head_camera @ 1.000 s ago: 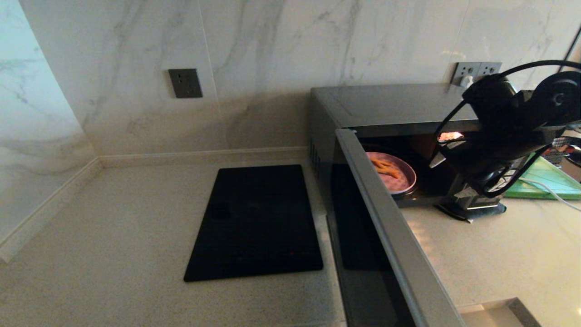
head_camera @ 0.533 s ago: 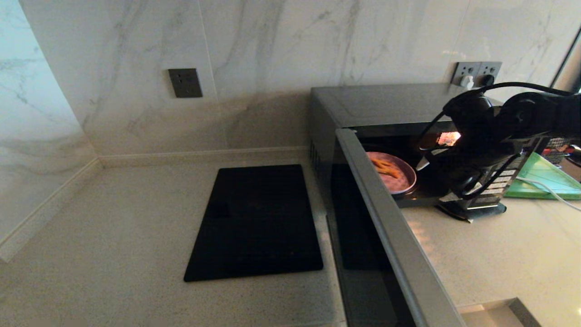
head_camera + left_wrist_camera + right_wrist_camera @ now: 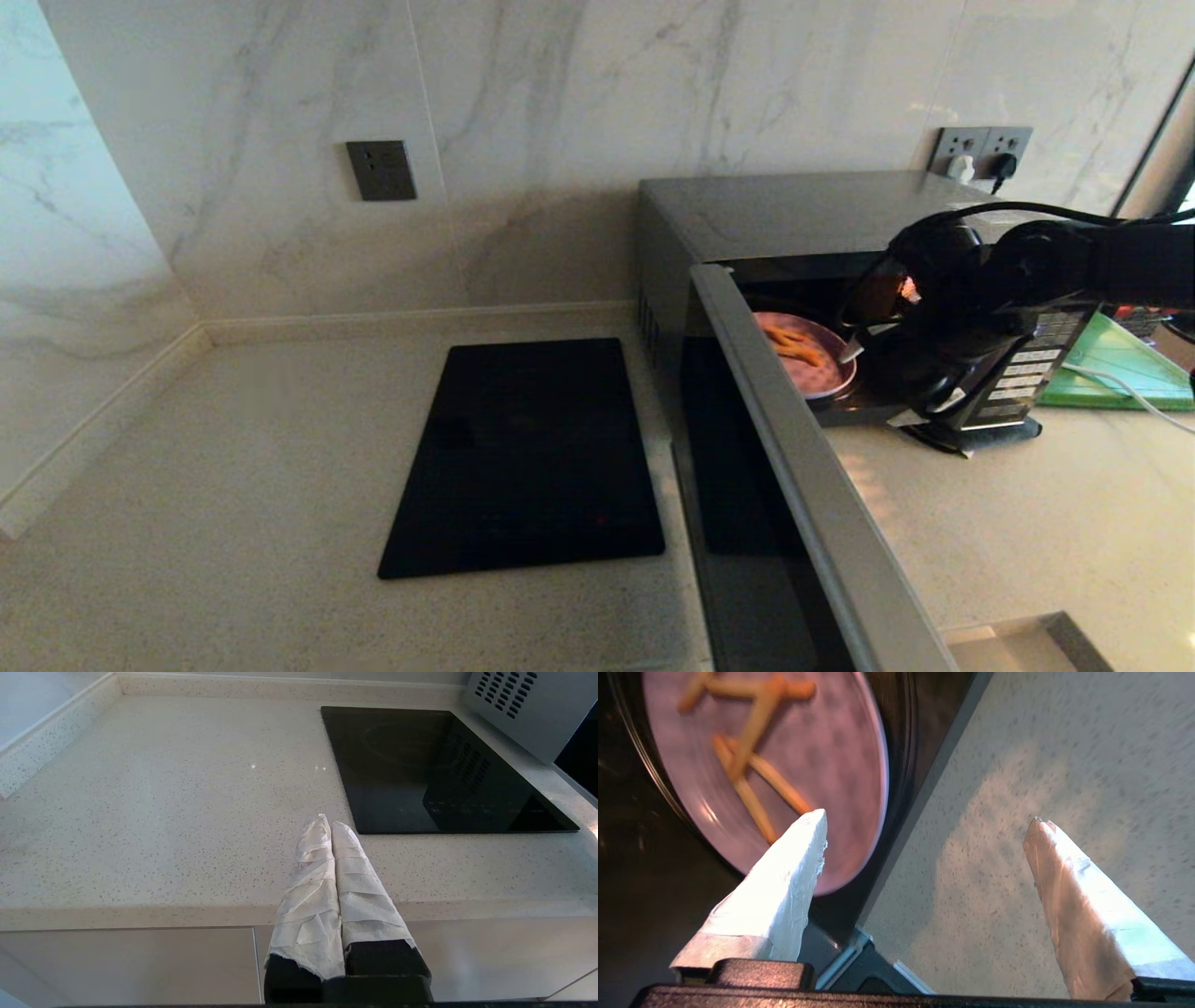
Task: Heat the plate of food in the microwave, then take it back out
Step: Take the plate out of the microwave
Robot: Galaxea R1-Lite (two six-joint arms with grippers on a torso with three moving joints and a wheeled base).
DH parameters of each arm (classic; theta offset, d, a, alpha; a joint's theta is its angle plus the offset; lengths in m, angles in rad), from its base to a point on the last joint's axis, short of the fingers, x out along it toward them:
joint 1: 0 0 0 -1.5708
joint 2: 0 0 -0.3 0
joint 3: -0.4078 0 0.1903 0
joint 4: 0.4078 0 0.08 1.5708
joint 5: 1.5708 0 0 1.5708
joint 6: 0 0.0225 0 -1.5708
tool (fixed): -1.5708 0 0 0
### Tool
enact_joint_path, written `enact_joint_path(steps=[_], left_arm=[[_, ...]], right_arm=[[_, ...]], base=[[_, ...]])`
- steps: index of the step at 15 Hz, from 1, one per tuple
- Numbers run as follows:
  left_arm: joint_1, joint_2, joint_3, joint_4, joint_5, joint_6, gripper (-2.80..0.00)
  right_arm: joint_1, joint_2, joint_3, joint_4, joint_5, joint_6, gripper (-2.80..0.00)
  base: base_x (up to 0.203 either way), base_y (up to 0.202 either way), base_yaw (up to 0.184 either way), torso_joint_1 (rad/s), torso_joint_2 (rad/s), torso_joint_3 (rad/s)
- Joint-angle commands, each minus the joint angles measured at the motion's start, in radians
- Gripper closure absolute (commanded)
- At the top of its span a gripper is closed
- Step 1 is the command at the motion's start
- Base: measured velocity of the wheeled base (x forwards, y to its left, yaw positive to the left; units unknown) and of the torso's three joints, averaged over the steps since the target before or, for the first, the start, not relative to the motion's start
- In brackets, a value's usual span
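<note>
The microwave (image 3: 794, 210) stands on the counter at the right, its door (image 3: 803, 504) swung wide open toward me. Inside sits the lilac plate of food (image 3: 810, 366) with orange fries on it. My right gripper (image 3: 876, 383) hangs open at the mouth of the cavity, just right of the plate. In the right wrist view one taped fingertip (image 3: 808, 830) overlaps the plate (image 3: 831, 765) near its rim, and the other is over the speckled counter; nothing is held. My left gripper (image 3: 327, 823) is shut and empty, parked by the counter's front edge.
A flat black cooktop (image 3: 527, 457) lies on the counter left of the microwave. A green board (image 3: 1125, 369) with a white cable leans behind the right arm. Marble wall with sockets (image 3: 381, 171) runs along the back. The open door juts over the counter's front.
My right arm has come down and leftward, from in front of the control panel to the cavity opening beside the plate. Its jaws have spread a little wider.
</note>
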Motion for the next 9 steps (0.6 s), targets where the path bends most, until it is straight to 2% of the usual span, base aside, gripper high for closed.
enact_joint_path(steps=[1,3,9], left_arm=[[0.000,0.002,0.000,0.000,0.001,-0.001,0.00],[0.000,0.002,0.000,0.000,0.001,-0.001,0.00],[0.000,0.002,0.000,0.000,0.001,-0.001,0.00]], right_arm=[[0.000,0.010,0.004,0.002,0.048,-0.008,-2.80],[0.001,0.015,0.024,-0.013,0.067,-0.066,-2.80],[0.000,0.058,0.015,-0.029,0.066,-0.069,-2.80]], base=[[0.000,0.000,0.000,0.000,0.00,0.000],[0.000,0.000,0.000,0.000,0.00,0.000],[0.000,0.000,0.000,0.000,0.00,0.000]])
